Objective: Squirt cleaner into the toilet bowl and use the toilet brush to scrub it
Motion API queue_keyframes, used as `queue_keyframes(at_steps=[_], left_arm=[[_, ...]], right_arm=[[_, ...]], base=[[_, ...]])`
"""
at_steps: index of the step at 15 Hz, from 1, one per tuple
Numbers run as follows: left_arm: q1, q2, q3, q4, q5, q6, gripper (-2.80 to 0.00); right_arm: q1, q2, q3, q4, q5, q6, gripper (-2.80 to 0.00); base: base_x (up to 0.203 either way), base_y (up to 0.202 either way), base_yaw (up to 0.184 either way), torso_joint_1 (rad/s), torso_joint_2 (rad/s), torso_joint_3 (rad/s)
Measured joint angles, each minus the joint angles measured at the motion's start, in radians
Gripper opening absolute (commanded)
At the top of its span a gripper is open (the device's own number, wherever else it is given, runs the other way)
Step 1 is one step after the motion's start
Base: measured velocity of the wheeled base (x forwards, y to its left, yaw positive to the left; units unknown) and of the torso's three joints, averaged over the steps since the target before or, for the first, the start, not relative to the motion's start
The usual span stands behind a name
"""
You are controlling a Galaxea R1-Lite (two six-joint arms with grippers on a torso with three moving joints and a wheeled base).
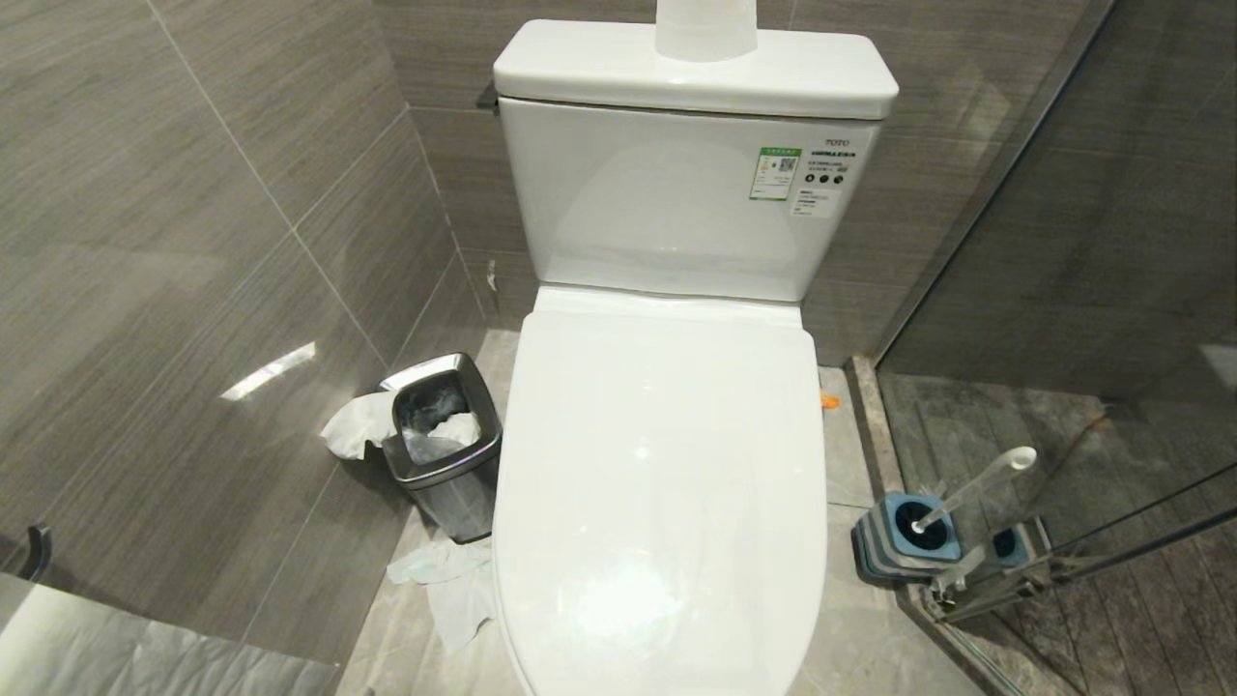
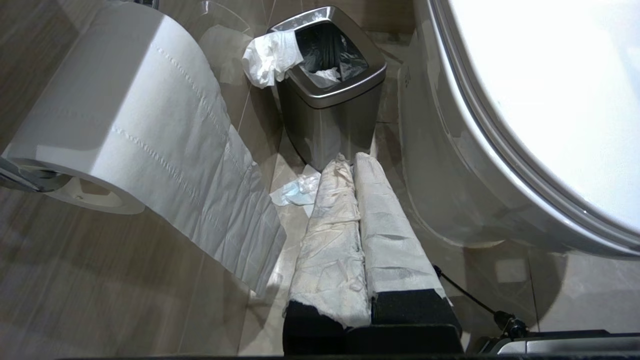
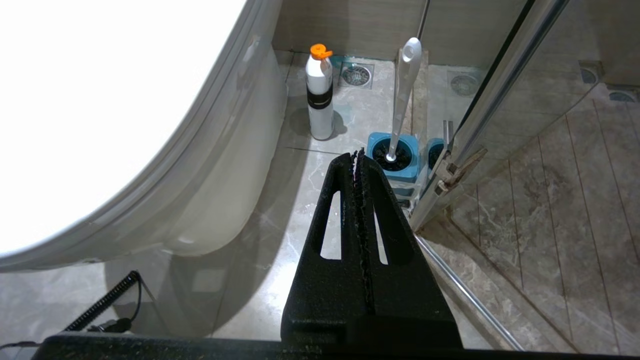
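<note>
The white toilet bowl (image 1: pixel 667 464) fills the middle of the head view with its lid down, so the basin is hidden. The toilet brush (image 1: pixel 976 488) stands on the floor to the right in a blue holder (image 1: pixel 904 541), its white handle leaning right. A white cleaner bottle (image 3: pixel 320 95) with an orange cap stands beside the bowl's base. My right gripper (image 3: pixel 357 154) is shut and empty, hanging above the floor short of the brush (image 3: pixel 402 95). My left gripper (image 2: pixel 350 160), its fingers wrapped in white cloth, is shut and empty beside the bowl's left flank (image 2: pixel 450 175). Neither gripper appears in the head view.
A small steel bin (image 1: pixel 445 445) with tissue spilling out stands left of the bowl, and more tissue (image 1: pixel 454 580) lies on the floor. A toilet paper roll (image 2: pixel 115 115) hangs on the left wall. A glass shower door (image 3: pixel 500 90) closes off the right, just behind the brush holder.
</note>
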Motion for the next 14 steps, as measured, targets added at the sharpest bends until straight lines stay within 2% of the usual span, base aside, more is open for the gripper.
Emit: queue_keyframes(at_steps=[14], left_arm=[[0.000,0.000,-0.001,-0.001,0.000,-0.005,-2.80]], right_arm=[[0.000,0.000,0.000,-0.001,-0.001,0.002,-2.80]], base=[[0.000,0.000,0.000,0.000,0.00,0.000]])
